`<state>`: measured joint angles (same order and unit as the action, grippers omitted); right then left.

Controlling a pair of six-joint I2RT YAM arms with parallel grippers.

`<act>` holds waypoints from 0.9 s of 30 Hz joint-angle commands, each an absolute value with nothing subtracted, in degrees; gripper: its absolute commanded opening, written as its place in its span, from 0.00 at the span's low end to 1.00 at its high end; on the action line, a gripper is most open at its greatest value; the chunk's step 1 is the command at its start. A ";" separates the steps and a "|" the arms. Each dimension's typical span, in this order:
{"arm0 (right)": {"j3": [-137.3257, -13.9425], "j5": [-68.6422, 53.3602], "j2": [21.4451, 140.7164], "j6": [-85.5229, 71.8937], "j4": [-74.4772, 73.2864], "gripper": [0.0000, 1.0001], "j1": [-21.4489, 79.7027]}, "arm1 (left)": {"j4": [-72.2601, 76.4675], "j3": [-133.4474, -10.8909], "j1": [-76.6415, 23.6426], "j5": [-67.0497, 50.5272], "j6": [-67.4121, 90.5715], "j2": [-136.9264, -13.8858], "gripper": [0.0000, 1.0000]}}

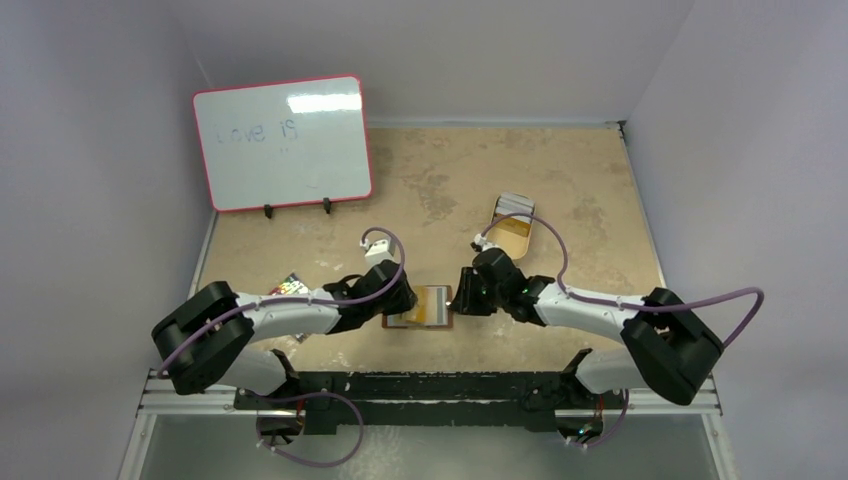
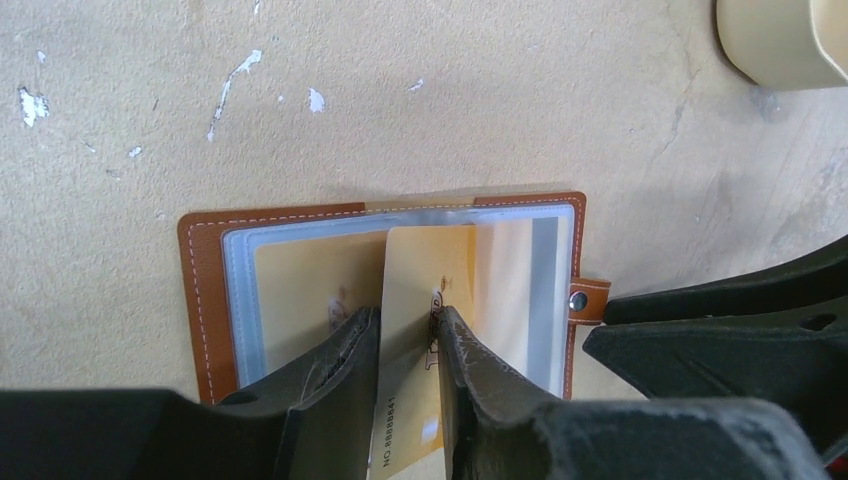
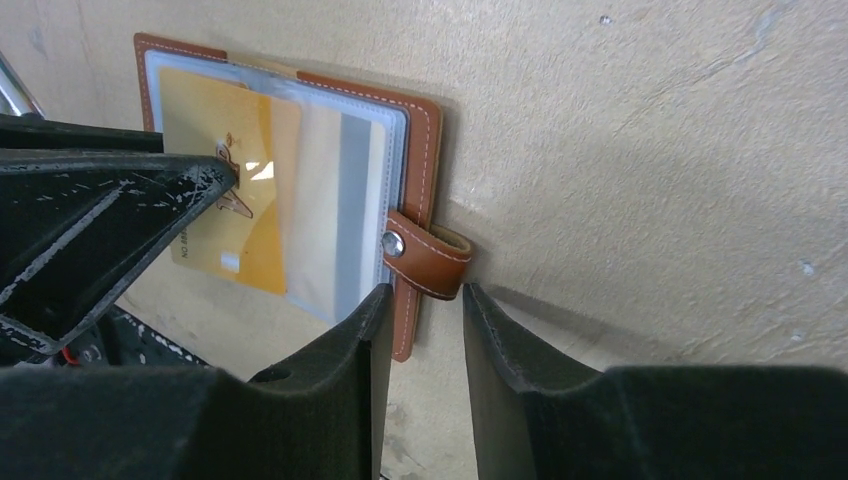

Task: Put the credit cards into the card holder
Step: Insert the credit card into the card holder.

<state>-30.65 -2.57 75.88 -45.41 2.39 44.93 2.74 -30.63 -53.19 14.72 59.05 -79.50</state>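
Observation:
The brown leather card holder (image 1: pixel 420 306) lies open on the table between the two arms, its clear sleeves (image 2: pixel 240 290) facing up and its snap strap (image 3: pixel 432 262) on the right. My left gripper (image 2: pixel 405 312) is closing on a gold credit card (image 2: pixel 425 270), whose far end lies over the sleeves. My right gripper (image 3: pixel 425 290) is open at the holder's right edge (image 3: pixel 425 130). Its left finger (image 3: pixel 360 330) is against that edge and the strap's end sits just ahead of the gap. No other credit cards show clearly.
A tan oval tin (image 1: pixel 512 228) stands open behind the right arm, its corner at the top right of the left wrist view (image 2: pixel 780 40). A red-framed whiteboard (image 1: pixel 283 140) stands at the back left. A small multicoloured thing (image 1: pixel 290 286) lies by the left arm.

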 commanded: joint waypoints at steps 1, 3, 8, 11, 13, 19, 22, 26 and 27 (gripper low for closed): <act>-29.31 -4.18 76.97 -47.37 6.54 0.34 45.64 | 2.17 -31.14 -54.41 17.95 60.20 -80.43 0.23; -28.82 -4.95 77.88 -47.99 8.47 0.33 45.88 | 3.72 -30.62 -54.82 18.37 60.86 -81.18 0.17; -27.05 -6.24 79.01 -50.00 11.88 0.31 46.81 | 5.11 -30.27 -54.79 20.81 61.37 -82.48 0.04; -26.09 -6.88 78.93 -51.03 13.42 0.30 47.10 | 6.65 -28.87 -54.90 22.96 62.12 -82.03 0.00; -25.77 -7.24 79.05 -51.37 14.15 0.30 47.22 | 8.35 -27.88 -54.92 22.67 62.47 -82.20 0.00; -24.56 -7.73 79.28 -52.59 16.40 0.29 47.54 | 13.33 -24.92 -56.68 22.10 66.20 -82.69 0.00; -24.20 -7.78 79.64 -52.69 17.03 0.28 47.54 | 11.88 -23.83 -56.78 25.72 66.39 -81.75 0.00; -23.63 -8.07 79.82 -52.74 17.75 0.28 47.48 | 12.97 -21.25 -56.77 29.68 65.65 -78.59 0.00; -23.42 -8.03 79.69 -52.86 17.80 0.28 47.54 | 13.64 -20.83 -56.78 29.78 65.27 -78.19 0.00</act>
<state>-24.75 -5.93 78.59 -51.75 16.73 46.59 16.08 -24.05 -56.38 25.28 66.04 -79.37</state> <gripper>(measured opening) 0.283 0.045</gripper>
